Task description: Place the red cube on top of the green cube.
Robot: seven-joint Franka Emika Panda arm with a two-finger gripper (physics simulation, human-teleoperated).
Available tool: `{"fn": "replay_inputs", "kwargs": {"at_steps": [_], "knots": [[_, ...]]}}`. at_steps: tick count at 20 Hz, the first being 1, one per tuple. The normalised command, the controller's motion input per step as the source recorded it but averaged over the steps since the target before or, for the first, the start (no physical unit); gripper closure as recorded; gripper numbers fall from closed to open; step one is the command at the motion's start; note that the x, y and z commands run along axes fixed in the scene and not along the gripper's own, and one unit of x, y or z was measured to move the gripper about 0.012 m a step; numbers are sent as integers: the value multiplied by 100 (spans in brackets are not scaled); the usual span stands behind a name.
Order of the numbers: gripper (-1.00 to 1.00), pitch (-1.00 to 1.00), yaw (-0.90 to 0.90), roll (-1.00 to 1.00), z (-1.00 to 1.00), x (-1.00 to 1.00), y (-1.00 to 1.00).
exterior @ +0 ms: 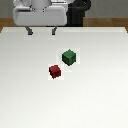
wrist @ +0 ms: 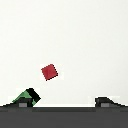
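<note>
End effector (exterior: pixel 42 33) spread wide, empty, high above table (exterior: pixel 100 100); red cube (exterior: pixel 55 71) near green cube (exterior: pixel 69 57), apart

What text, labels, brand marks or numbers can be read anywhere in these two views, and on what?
None: no readable text in either view.
The small solid dark-red cube and the small solid dark-green cube have plain faces.
The white tabletop and the pincer show no marks.
</note>
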Motion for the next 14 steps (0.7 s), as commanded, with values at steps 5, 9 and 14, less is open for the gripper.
{"fn": "replay_inputs", "kwargs": {"at_steps": [5, 9, 14], "knots": [[-100, 0, 3, 0, 0, 60, 0], [-100, 0, 11, 0, 0, 0, 50], [-100, 0, 6, 0, 0, 0, 20]]}}
